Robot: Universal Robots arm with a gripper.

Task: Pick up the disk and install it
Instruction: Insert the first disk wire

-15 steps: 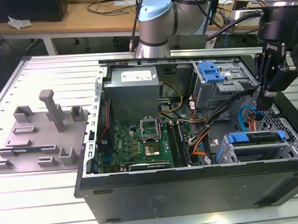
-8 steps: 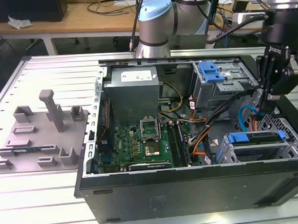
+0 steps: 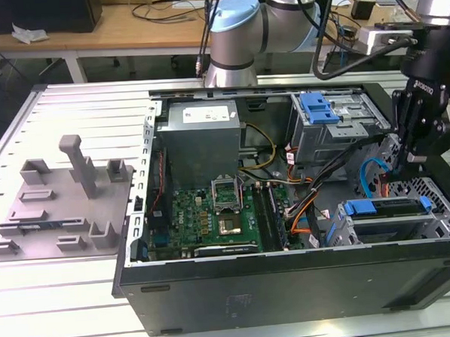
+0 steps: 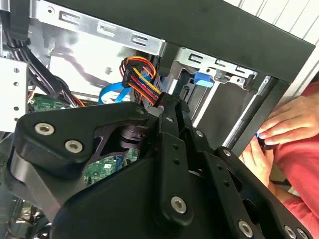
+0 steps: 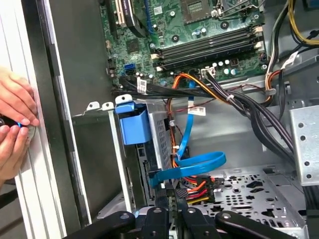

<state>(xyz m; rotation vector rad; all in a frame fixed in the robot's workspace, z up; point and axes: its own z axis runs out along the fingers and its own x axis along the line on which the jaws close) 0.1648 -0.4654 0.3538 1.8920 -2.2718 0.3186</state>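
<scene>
Grooved metal worktop (image 3: 81,297) is carrying an open computer case (image 3: 291,286), with a grey fixture tray (image 3: 53,200) lying beside it on the exterior view's left. The disk (image 3: 385,208) is sitting in the drive cage (image 3: 443,221) at the case's corner on the exterior view's right, its blue carrier showing. The end effector (image 3: 409,153) is hanging inside the case just beside that cage, fingers drawn together on something, tips near a bundle of coloured wires (image 5: 197,184). A person's hands (image 5: 15,129) are resting beside the case's outer wall.

Even, bright light, seemingly from overhead; computer case (image 3: 291,286) interior shadowed.
</scene>
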